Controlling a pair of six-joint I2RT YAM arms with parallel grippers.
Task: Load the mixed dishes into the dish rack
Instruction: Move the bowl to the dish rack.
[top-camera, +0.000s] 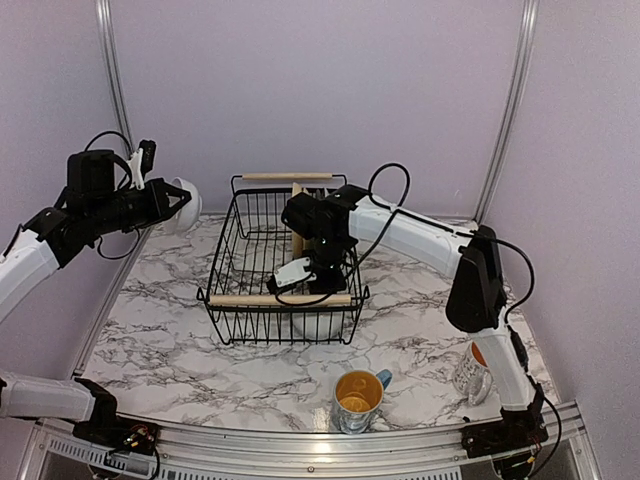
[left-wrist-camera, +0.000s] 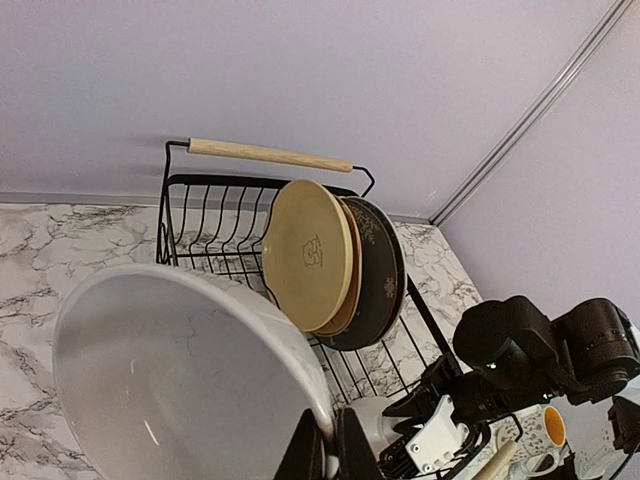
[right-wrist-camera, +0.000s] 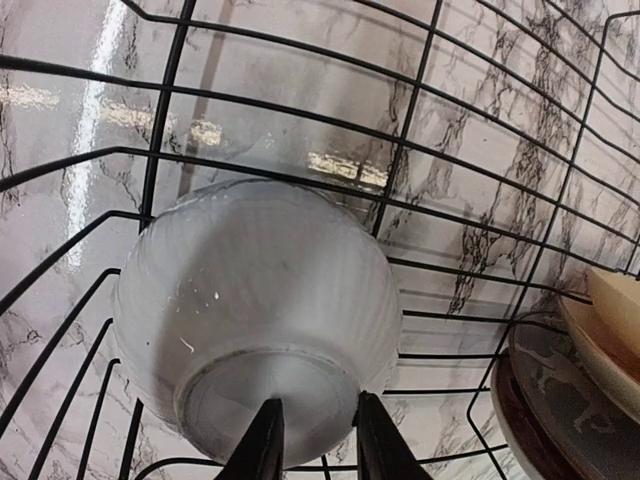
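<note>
My left gripper (left-wrist-camera: 330, 445) is shut on the rim of a white bowl (left-wrist-camera: 170, 370), held high at the table's left (top-camera: 180, 205), away from the black wire dish rack (top-camera: 228, 232). Pale yellow and dark plates (left-wrist-camera: 310, 250) stand upright in its far slots. My right gripper (right-wrist-camera: 315, 440) reaches down into the rack (right-wrist-camera: 420, 130), jaws a little apart just over the foot of a second white bowl (right-wrist-camera: 255, 300), which lies bottom-up on the wires. Two yellow-lined mugs (top-camera: 358, 398) (top-camera: 472, 370) stand on the marble near the front edge.
The rack's wooden handles (top-camera: 280, 299) run along its near and far sides. The right arm (top-camera: 420, 235) stretches across the table's right side into the rack. Plate edges (right-wrist-camera: 600, 330) stand close behind the bowl. Walls close off the back and sides.
</note>
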